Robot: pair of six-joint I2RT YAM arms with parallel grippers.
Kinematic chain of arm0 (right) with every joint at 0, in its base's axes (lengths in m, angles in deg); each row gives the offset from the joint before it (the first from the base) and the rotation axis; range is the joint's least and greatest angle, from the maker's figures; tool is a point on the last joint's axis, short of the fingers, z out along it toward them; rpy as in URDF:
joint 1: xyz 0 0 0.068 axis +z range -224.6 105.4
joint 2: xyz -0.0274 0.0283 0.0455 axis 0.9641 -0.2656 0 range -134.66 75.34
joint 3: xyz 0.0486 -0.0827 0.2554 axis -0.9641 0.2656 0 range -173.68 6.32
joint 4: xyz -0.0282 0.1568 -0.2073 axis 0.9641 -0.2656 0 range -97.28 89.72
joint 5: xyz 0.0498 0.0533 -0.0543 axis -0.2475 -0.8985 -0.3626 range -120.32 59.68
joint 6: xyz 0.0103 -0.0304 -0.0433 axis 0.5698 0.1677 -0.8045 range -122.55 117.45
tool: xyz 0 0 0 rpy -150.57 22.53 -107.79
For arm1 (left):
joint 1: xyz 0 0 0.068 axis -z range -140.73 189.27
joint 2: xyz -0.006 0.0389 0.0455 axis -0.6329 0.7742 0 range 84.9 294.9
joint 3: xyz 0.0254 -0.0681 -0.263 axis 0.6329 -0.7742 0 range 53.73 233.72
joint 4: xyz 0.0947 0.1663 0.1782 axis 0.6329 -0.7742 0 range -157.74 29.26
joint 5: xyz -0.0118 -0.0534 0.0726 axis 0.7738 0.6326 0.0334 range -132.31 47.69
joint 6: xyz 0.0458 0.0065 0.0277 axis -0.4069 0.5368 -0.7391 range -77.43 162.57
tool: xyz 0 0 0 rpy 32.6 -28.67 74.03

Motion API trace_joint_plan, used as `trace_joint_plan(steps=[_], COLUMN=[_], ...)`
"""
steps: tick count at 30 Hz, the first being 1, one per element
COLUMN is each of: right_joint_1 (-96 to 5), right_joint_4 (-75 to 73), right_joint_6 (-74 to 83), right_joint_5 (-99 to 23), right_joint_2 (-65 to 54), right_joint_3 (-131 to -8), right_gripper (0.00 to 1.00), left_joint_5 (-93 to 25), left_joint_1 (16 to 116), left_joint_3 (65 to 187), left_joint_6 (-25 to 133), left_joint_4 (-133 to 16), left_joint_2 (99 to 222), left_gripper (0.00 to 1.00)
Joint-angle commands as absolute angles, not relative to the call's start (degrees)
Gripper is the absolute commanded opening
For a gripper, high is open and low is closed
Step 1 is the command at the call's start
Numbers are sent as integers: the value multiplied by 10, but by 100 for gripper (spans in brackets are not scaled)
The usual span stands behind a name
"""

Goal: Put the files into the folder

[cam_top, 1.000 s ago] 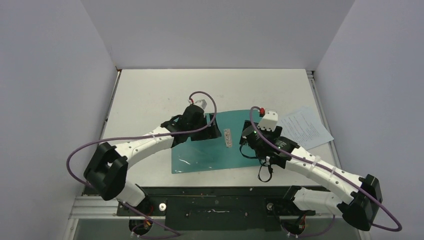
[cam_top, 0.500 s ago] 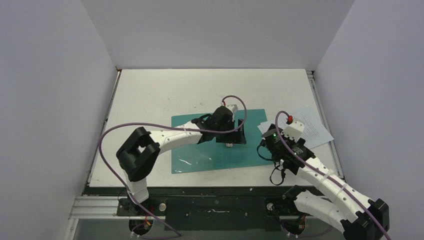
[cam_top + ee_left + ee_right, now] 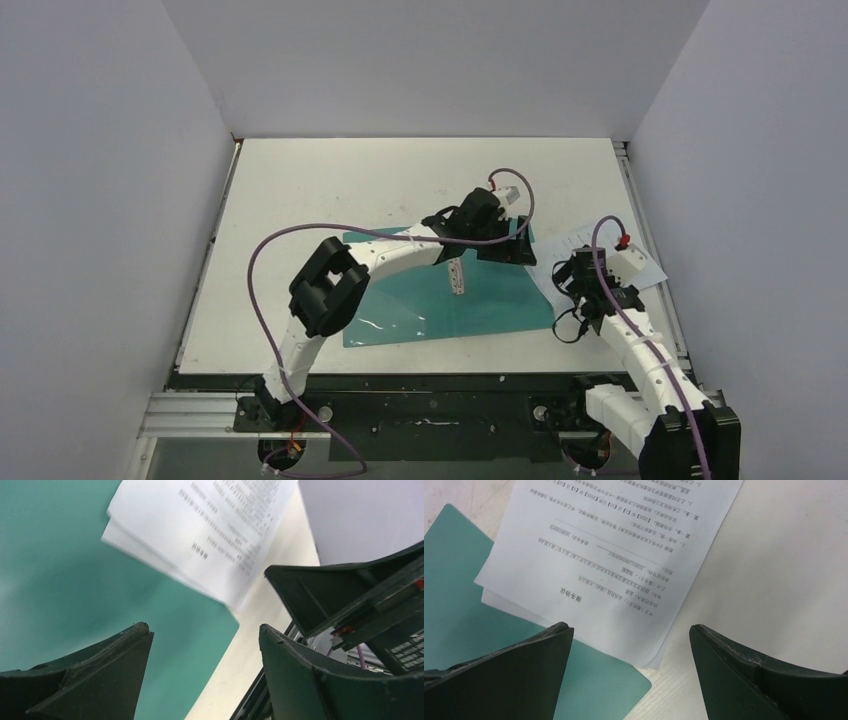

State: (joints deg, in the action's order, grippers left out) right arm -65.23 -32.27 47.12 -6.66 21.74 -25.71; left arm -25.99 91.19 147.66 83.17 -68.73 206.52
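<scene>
The folder (image 3: 400,310) lies open and flat on the counter (image 3: 300,190), ready for loading. The files (image 3: 614,545) sit off its right edge, one corner overlapping the teal. The left gripper (image 3: 203,629) and right gripper (image 3: 630,627) both hover there with jaws apart and empty, probably lining up a pinch.

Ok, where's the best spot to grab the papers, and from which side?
Probably the edge of the papers that laps over the folder corner. The sheets lie flat and thin, and that step may leave an edge to get under. Come from the right with the open right claw, which hangs just above that edge.
</scene>
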Motion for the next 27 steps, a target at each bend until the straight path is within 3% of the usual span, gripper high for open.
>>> trace_joint_plan(steps=[1,9,20,27], right_joint_1=[-727,-823,-844,-844], right_joint_4=[-246,-165,-65,-32], right_joint_6=[439,432,425,407], right_joint_5=[-132,-214,-287,-328], right_joint_2=[209,153,86,76], right_joint_3=[-241,-213,-170,-152], right_gripper=[90,90,98,80], left_joint_5=[-214,-172,-148,-150], left_joint_1=[907,898,878,870], left_joint_3=[1574,1719,1742,1704], left_joint_6=[813,819,828,822], left_joint_4=[-655,-679,-673,-675], left_joint_2=[2130,2242,2281,2264], left_gripper=[77,77,77,76])
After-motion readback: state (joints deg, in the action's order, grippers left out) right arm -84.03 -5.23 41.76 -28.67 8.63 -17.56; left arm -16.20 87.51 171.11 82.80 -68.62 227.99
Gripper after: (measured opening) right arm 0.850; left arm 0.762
